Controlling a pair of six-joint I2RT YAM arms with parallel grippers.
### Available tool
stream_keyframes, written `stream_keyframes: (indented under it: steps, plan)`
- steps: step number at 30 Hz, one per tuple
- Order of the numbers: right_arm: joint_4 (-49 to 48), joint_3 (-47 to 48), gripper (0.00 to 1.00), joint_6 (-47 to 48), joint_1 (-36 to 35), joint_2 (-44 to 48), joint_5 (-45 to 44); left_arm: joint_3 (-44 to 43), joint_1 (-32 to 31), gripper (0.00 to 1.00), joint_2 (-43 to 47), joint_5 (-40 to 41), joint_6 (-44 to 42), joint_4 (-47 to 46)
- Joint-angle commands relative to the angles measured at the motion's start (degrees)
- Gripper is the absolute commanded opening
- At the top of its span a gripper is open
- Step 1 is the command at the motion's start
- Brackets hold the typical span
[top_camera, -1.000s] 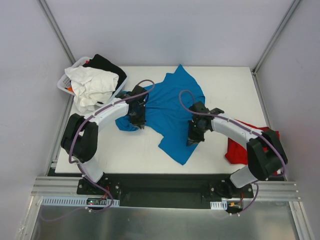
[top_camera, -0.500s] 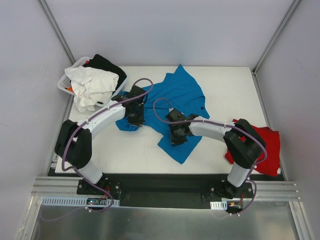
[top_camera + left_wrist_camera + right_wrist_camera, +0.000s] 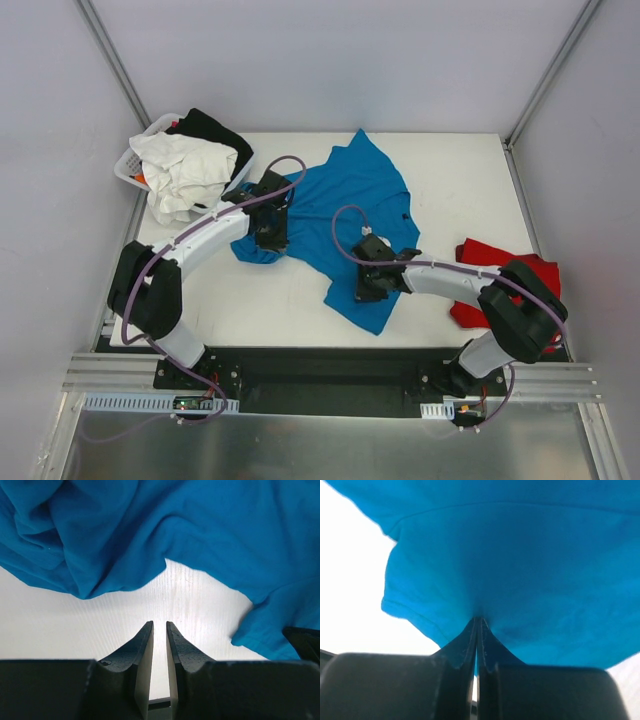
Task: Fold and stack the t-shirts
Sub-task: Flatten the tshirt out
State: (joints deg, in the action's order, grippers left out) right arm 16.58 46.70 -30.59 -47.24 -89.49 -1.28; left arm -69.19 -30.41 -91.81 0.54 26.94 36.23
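Right gripper (image 3: 477, 621) pressed together, pushing on blue shirt (image 3: 352, 195) near its near hem. Shirt spreads away from it across middle of tabletop (image 3: 250, 300). Left gripper (image 3: 159, 626) narrowly spread, empty, over bare tabletop, shirt sleeve just beyond tips. Red shirt (image 3: 495, 253) crumpled at right edge, partly hidden by right arm.

Most likely a robotics lab test cell, not a home. A bare white counter (image 3: 450, 180) is boxed in by blank pale panels (image 3: 330, 60) and aluminium struts (image 3: 110, 60). At 6 o'clock a cabled left arm (image 3: 205, 235) and right arm (image 3: 450, 278) are bolted to a black base plate (image 3: 330, 370) on an aluminium rail (image 3: 100, 378). A white laundry basket (image 3: 131, 161) sits at 10 o'clock.
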Motion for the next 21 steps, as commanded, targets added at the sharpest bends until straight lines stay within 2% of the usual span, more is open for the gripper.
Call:
stream_keyframes:
  steps: [1,21]
  plan:
    - [11.7,-4.0,0.01,-1.4,-0.1,3.4,-3.8,-2.7,-0.3,0.16,-1.4,-0.4,-0.6,-0.5]
    - [19.6,-11.5,0.01,-4.7,0.0,15.5,-3.9,-1.5,-0.3,0.17,-1.9,-0.4,-0.8,-1.4]
